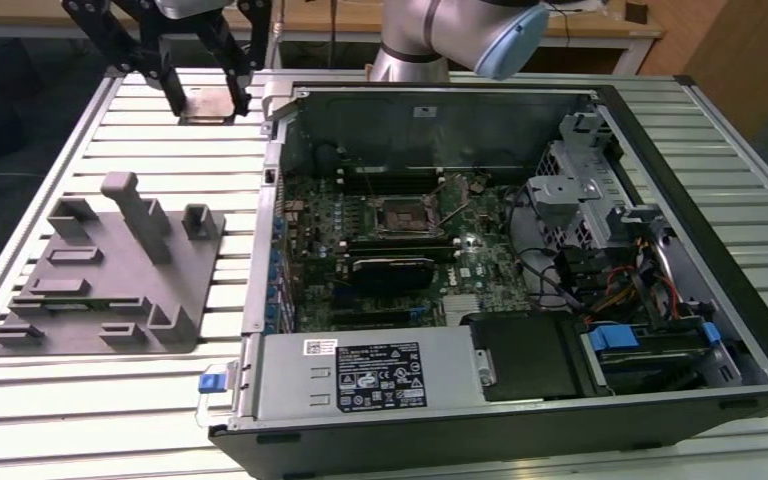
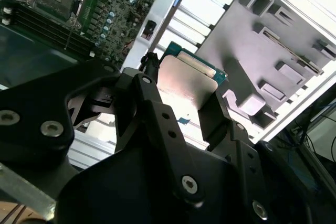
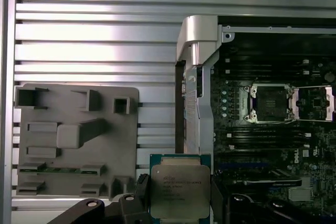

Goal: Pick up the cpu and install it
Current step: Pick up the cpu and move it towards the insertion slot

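One of the two steps looks done. The pincer (image 1: 207, 98) is pinching the cpu (image 1: 207, 107) by two opposite edges; in the second wrist view its dark fingers (image 2: 157, 114) press against the sides of the chip, and the silvery top stays uncovered between them.

The cpu is outside the computer case (image 1: 491, 445), just off one of the case's corners and over the slatted tabletop (image 1: 131, 150). Judging from how far below the tabletop lies in the first wrist view, the chip hangs clear of the slats rather than resting on them. The grey fixture (image 3: 73, 129) lies on the tabletop on that same side of the case. It is apart from the case wall, and nothing silvery sits on it.

The installing is left to do. Inside the case, near the middle of the motherboard (image 1: 478, 260), the socket (image 3: 270, 102) is uncovered, its load plate (image 3: 315, 103) is swung aside, and its dark square bed appears to hold no chip. The cpu has not yet crossed the case wall, so the task seems about half done: the chip is gripped and raised, but not seated.
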You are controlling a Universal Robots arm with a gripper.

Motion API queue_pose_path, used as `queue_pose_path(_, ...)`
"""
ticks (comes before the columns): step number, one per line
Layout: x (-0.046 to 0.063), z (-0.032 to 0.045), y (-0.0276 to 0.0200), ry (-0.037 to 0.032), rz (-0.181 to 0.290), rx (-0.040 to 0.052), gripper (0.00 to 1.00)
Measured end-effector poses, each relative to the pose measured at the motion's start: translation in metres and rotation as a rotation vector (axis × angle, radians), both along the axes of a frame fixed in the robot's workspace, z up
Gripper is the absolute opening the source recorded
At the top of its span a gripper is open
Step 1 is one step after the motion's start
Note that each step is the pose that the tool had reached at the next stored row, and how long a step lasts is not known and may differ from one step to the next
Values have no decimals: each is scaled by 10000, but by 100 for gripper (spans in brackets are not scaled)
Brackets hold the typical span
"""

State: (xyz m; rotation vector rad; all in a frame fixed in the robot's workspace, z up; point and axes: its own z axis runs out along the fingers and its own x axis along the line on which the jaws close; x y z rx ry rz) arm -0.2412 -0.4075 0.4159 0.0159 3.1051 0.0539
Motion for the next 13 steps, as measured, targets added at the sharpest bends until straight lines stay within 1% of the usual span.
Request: queue_pose_path(13, 252, 0, 2, 0, 1, 0, 55)
